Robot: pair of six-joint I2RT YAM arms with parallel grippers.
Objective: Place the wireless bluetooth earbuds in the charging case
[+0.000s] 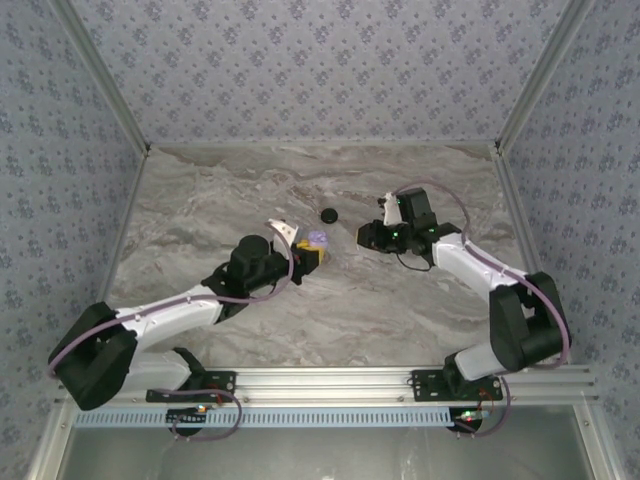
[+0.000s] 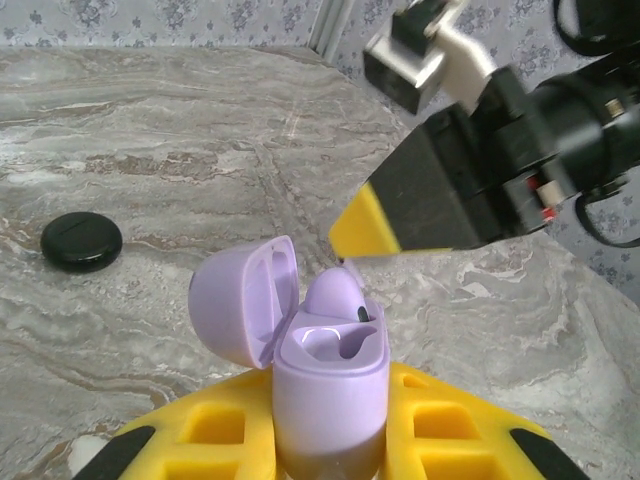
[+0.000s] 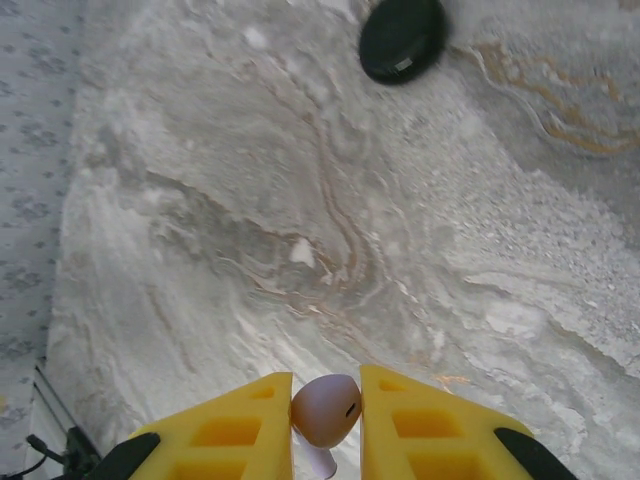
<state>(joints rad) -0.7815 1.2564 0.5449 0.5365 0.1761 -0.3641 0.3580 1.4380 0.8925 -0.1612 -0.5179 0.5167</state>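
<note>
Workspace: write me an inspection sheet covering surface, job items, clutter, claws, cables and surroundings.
Surface: marble-patterned table, no spills seen.
Job's things: lilac charging case with its lid open; one earbud sits in it and the slot beside it is empty. A second earbud is held off the table.
Clutter: one black disc lies flat, apart from the case.
Claws: left claw is shut on the charging case; right claw is shut on the second earbud.
Cables: a pale cable runs along the left arm; no snag seen.
Surroundings: patterned walls; metal rail at the near edge.
</note>
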